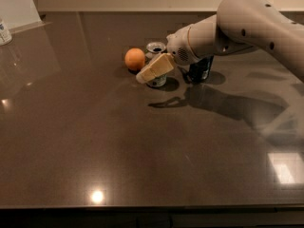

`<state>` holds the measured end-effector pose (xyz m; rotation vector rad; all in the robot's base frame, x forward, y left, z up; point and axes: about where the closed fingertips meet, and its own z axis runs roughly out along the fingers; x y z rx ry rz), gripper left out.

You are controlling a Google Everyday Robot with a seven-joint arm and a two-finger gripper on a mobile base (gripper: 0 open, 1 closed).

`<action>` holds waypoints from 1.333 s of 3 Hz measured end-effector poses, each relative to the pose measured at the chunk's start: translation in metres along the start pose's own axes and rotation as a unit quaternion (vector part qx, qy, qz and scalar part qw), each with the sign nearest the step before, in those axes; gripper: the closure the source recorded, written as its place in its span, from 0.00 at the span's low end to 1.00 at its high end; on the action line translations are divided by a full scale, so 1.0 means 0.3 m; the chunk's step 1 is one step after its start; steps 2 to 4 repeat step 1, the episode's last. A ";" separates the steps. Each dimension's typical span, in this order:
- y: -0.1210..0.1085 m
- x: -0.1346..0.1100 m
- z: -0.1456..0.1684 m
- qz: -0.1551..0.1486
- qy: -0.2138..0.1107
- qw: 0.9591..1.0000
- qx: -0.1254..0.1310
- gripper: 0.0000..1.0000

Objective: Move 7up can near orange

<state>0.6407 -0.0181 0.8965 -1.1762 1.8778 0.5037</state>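
Tabletop (142, 156): dark, glossy, stone-like; a bright spot of light is reflected near the front edge.

Orange (135, 59): set on the tabletop left of centre, towards the back. Round, resting free, nothing touching it on its left side.

7up can (156, 48): seen upright just beside the orange, on the orange's right. A narrow gap may lie between the two, though it cannot be made out for certain. The silver top and the foot of the can are in sight; the middle of the body is covered.

Gripper (151, 71): held low over the tabletop at the can. A pale, flat pad is laid slantwise across the front of the can, its tip reaching towards the orange's lower right. The jaws are open, not pinching the can.

Arm (247, 23): white, thick, brought in from the upper right; its shadow is cast on the tabletop to the right of the can.

Dark can (200, 70): upright behind the wrist, right of the 7up can, partly hidden.

Small container (4, 31): noted at the far left edge, well apart from the rest.
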 end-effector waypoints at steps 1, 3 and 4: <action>0.000 0.000 0.000 0.000 0.000 1.000 0.000 0.00; 0.000 0.000 0.000 0.000 0.000 1.000 0.000 0.00; 0.000 0.000 0.000 0.000 0.000 1.000 0.000 0.00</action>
